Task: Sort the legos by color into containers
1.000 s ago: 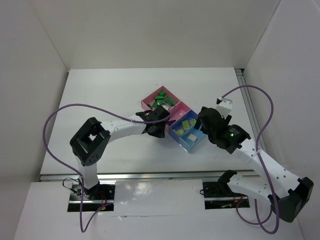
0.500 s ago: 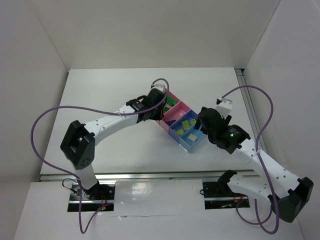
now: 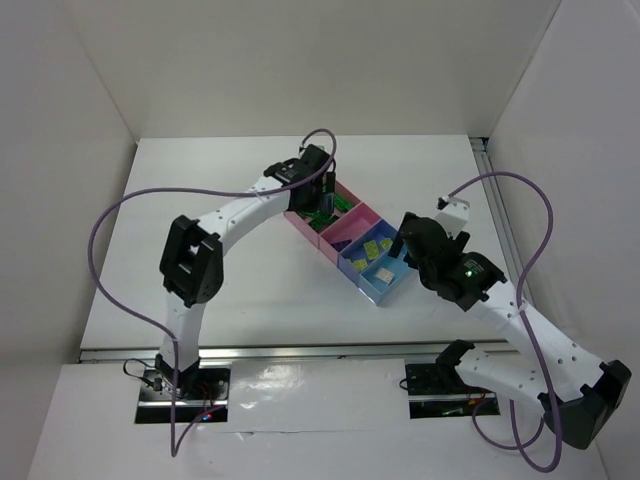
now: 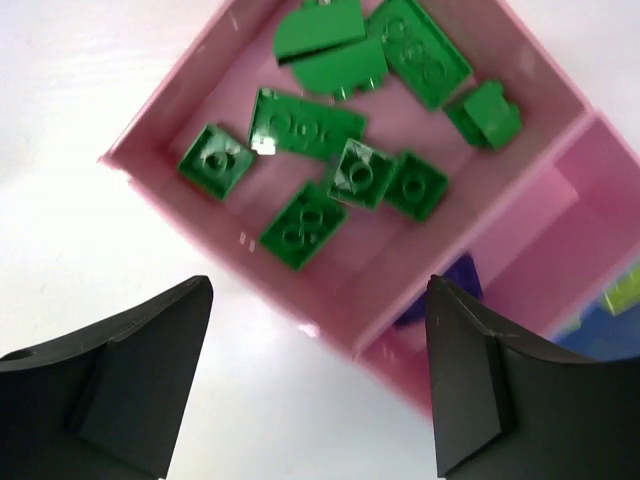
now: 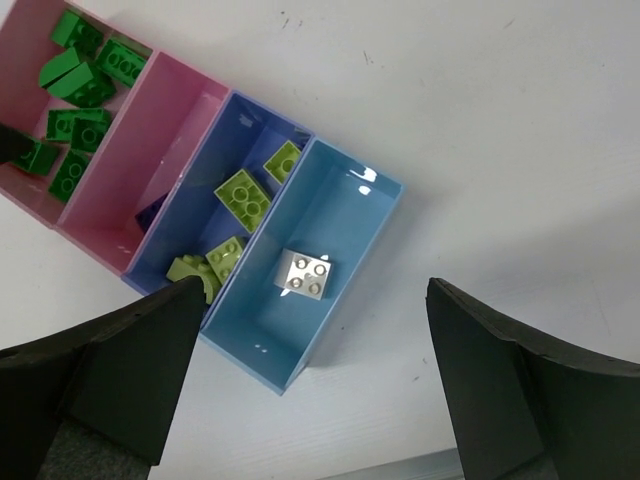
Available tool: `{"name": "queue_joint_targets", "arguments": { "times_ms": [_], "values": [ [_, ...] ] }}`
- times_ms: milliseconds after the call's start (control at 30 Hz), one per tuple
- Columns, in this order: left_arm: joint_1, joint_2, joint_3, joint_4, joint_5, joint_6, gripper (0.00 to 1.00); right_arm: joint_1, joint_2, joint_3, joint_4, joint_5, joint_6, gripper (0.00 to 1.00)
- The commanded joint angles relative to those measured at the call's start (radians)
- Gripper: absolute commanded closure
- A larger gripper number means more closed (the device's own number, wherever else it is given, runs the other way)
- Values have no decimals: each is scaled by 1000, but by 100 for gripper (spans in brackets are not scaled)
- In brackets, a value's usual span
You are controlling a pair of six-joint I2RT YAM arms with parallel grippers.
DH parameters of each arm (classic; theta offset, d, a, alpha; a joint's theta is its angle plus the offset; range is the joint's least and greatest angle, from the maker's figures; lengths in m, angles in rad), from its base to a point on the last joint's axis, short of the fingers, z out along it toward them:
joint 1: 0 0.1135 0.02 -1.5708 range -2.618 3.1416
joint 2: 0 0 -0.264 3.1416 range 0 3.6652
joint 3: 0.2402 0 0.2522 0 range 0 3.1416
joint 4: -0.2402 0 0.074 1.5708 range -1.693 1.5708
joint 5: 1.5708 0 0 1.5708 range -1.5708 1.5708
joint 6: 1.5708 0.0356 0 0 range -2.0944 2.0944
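I log: left gripper (image 4: 318, 300) spread above green legos (image 4: 305, 125) in the row's 11 o'clock pink bin (image 4: 165, 105); right gripper (image 5: 315, 290) spread above the cream brick (image 5: 305, 275) in the 5 o'clock light-blue bin (image 5: 345, 215).

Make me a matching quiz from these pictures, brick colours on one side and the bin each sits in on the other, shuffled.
Bricks:
1. dark green bricks
2. purple brick
3. yellow-green bricks
4. white brick

Bins:
A. light blue bin
B. end pink bin
C. periwinkle bin
D. inner pink bin

Pairs: 1-B, 2-D, 3-C, 4-A.
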Motion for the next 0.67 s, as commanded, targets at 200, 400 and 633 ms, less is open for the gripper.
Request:
{"name": "queue_joint_targets", "arguments": {
  "times_ms": [200, 400, 633],
  "values": [
    [66, -485, -275, 2, 3, -12, 10, -14, 98, 113, -59, 106, 63, 0],
    [141, -639, -422, -21, -90, -12, 10, -14, 203, 197, -85, 192, 72, 0],
    [198, -712, -462, -21, -72, 7, 11, -14, 266, 199, -84, 160, 52, 0]
  ]
}}
